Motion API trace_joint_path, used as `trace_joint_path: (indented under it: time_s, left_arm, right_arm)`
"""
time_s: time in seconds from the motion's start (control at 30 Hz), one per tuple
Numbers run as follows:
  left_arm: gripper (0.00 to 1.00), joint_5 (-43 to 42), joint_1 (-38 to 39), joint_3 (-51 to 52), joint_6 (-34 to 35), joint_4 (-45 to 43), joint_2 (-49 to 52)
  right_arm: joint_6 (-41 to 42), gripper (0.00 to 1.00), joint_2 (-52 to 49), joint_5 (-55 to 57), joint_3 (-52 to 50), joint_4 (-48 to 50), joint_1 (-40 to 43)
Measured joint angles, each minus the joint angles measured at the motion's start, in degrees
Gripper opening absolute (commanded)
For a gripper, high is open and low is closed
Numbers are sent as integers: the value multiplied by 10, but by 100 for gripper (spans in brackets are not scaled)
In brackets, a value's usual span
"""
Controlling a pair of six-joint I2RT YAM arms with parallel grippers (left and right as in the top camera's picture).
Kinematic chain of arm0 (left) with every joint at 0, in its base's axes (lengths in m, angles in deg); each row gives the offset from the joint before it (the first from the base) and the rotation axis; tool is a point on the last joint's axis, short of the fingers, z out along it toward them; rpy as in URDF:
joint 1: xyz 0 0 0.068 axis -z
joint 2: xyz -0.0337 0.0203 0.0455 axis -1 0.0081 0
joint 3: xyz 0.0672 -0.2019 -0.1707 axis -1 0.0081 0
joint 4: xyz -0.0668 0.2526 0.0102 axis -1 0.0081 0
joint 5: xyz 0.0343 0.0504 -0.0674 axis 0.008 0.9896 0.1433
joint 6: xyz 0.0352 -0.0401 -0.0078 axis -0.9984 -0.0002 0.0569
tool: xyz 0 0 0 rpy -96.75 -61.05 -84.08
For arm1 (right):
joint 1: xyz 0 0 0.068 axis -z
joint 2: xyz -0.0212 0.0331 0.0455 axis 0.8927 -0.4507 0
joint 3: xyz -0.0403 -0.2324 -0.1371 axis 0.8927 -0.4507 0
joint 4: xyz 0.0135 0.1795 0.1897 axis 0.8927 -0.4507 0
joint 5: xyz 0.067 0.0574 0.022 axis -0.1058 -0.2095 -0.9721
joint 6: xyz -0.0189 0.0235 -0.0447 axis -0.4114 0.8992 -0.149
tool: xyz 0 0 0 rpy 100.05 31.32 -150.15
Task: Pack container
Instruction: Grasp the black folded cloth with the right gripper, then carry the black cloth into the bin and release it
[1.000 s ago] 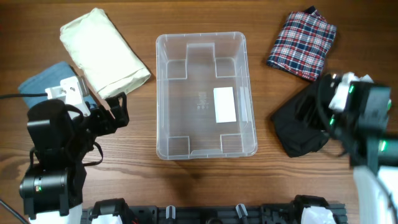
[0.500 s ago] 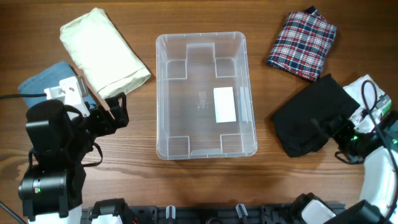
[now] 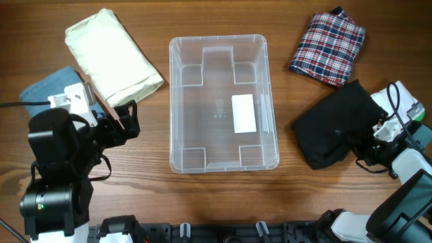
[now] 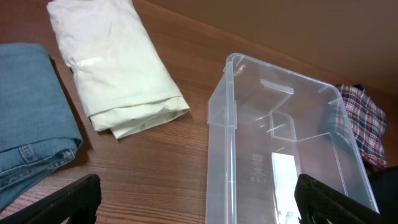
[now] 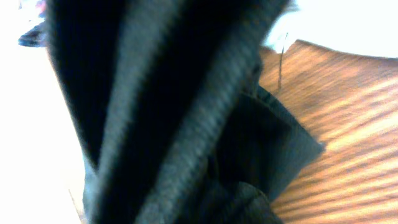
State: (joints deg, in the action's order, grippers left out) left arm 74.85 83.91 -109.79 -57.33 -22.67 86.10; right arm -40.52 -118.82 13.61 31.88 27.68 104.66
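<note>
While the clear container (image 3: pixel 217 39) stood at the centre of the desk (image 3: pixel 148 185), long side running away from the arms and a white label (image 3: pixel 244 113) on its base, five folded garments lay around it, none touching it. A cream bundle (image 3: pixel 111 54) and blue denim (image 3: pixel 40 88) lay to its left, a plaid piece (image 3: pixel 329 47), a black garment (image 3: pixel 334 131) and a white one to its right. The left end effector (image 3: pixel 130 120) hovered just beside the cream bundle's near corner, fingers spread wide and holding nothing. The right end effector (image 3: pixel 376 140) sat at the black garment's right edge (its wrist view showed only blurred dark cloth); whether it pinched the fabric could not be told.
</note>
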Motion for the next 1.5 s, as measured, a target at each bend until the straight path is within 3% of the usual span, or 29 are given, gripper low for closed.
trace_joint_path:
  time_s: [0.1,0.27,0.37,0.47,0.53,0.73,0.97,1.1,1.13,1.27,1.5]
  left_arm:
    - [100,0,0,0,0,0,0]
    - [100,0,0,0,0,0,0]
    - [100,0,0,0,0,0,0]
    - [100,0,0,0,0,0,0]
    - [100,0,0,0,0,0,0]
    - [100,0,0,0,0,0,0]
    - [100,0,0,0,0,1,0]
    - [100,0,0,0,0,1,0]
    - [100,0,0,0,0,1,0]
    - [100,0,0,0,0,1,0]
    - [100,0,0,0,0,1,0]
  right_arm:
    - [0,4,21,-50,0,-10,0]
    - [0,4,219,-93,64,-117,-37]
    - [3,4,334,-111,174,-156,-112]
    - [20,4,373,-97,259,-163,-231]
    - [34,4,354,-78,285,-164,-311]
    - [63,4,101,42,337,-131,-564]
    - [108,4,-91,74,346,-23,-653]
    - [117,4,-134,75,346,-8,-678]
    - [118,100,-138,75,346,-6,-679]
    - [123,100,-138,110,350,-10,-679]
    - [80,100,-108,241,416,-124,-679]
